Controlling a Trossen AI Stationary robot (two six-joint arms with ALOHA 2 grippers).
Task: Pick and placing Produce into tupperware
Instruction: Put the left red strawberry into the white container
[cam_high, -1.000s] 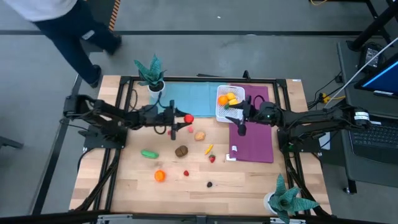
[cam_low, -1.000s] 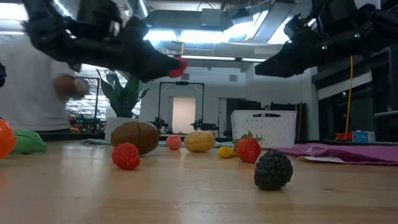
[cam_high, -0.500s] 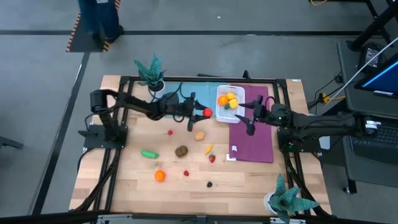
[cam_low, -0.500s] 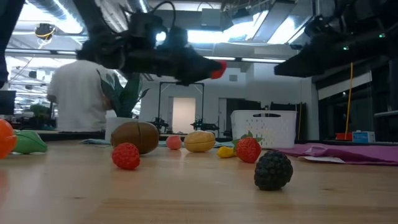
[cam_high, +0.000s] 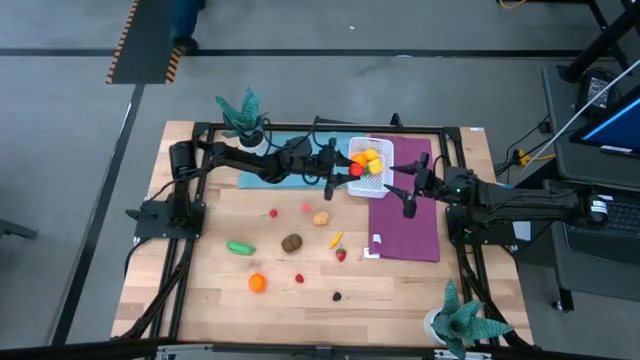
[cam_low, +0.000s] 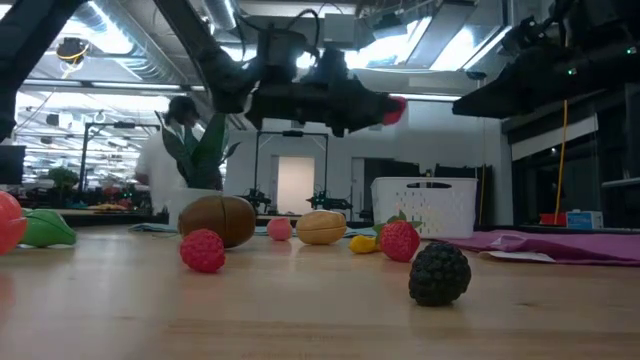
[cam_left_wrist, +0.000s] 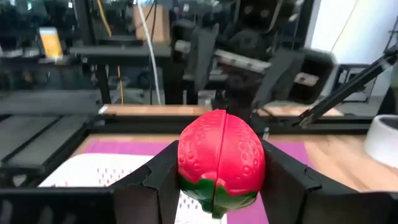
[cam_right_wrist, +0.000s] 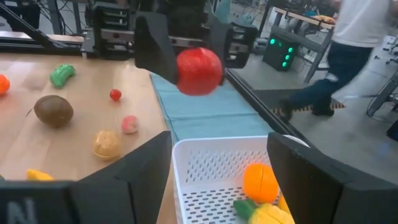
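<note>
Left gripper (cam_left_wrist: 214, 186) clamped partway on a red berry (cam_left_wrist: 221, 158), red on top, green base down; its seam runs upright between the fingers (cam_left_wrist: 149, 186). Solid hold, both pads on its sides.

Key relation: the tub (cam_high: 370, 166) sits just ahead of and below the berry. In the high view the berry (cam_high: 356, 169) hangs at the tub's near edge, about over the rim. The left wrist view shows the tub's white dotted floor (cam_left_wrist: 93, 174) below and to one side of the fingers, so my read is it needs a little more reach forward before release. The tub already holds an orange piece (cam_right_wrist: 260, 180) and a yellow one (cam_right_wrist: 273, 218).

Right gripper (cam_high: 405, 200) waits just beyond the tub over the purple mat (cam_high: 410, 230), fingers wide, holding nothing. Nearer the tub, but not involved.

Rest of the produce lies on the table (cam_high: 300, 300) to one side of the left gripper, well apart from the tub.
</note>
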